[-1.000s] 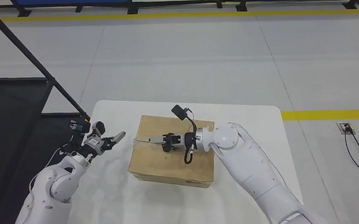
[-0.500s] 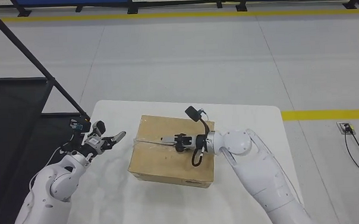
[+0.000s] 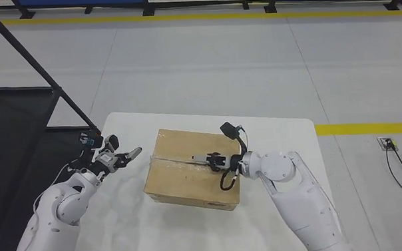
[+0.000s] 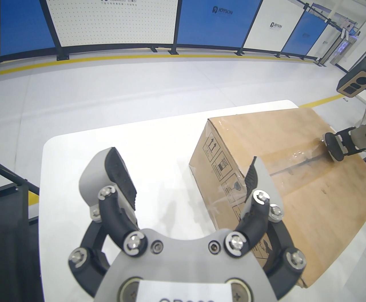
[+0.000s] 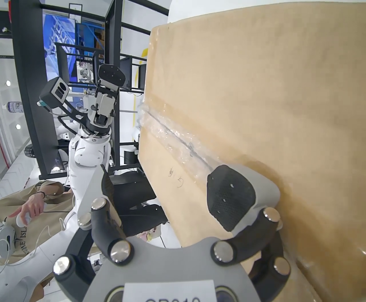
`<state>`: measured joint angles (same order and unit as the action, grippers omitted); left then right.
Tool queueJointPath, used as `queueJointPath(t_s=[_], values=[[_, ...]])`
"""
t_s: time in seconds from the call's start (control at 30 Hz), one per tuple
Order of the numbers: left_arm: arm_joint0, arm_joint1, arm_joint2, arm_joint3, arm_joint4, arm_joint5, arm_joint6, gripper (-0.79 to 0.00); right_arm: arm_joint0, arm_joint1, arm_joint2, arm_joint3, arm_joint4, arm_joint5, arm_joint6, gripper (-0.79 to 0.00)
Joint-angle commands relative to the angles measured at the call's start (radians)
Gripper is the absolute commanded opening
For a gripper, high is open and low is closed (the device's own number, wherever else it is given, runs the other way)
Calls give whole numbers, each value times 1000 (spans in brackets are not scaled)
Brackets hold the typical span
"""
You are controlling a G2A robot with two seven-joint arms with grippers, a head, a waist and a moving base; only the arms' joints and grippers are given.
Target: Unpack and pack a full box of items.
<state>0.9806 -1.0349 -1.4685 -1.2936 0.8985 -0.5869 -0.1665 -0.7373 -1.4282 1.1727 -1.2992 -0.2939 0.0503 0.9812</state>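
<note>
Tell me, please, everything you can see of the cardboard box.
The cardboard box is brown, closed, lying flat on the white table. Crinkled clear tape covers the seam where its top flaps meet. Black handling symbols mark the end facing the open left tool, which stands apart. The right tool, open, has one finger against the top at the seam.

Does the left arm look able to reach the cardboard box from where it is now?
Probably yes: the left gripper hangs open close beside the box, with nothing standing between them.
</note>
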Motion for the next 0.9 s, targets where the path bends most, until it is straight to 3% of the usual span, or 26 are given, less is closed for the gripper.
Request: queueJointPath(t_s=[0.0, 0.87], values=[[-1, 0, 1, 0, 0, -1, -2, 0, -18, 6, 15, -25, 1, 2, -1, 0], [-27, 5, 5, 18, -1, -11, 1, 0, -211, 76, 218, -268, 48, -7, -20, 0]])
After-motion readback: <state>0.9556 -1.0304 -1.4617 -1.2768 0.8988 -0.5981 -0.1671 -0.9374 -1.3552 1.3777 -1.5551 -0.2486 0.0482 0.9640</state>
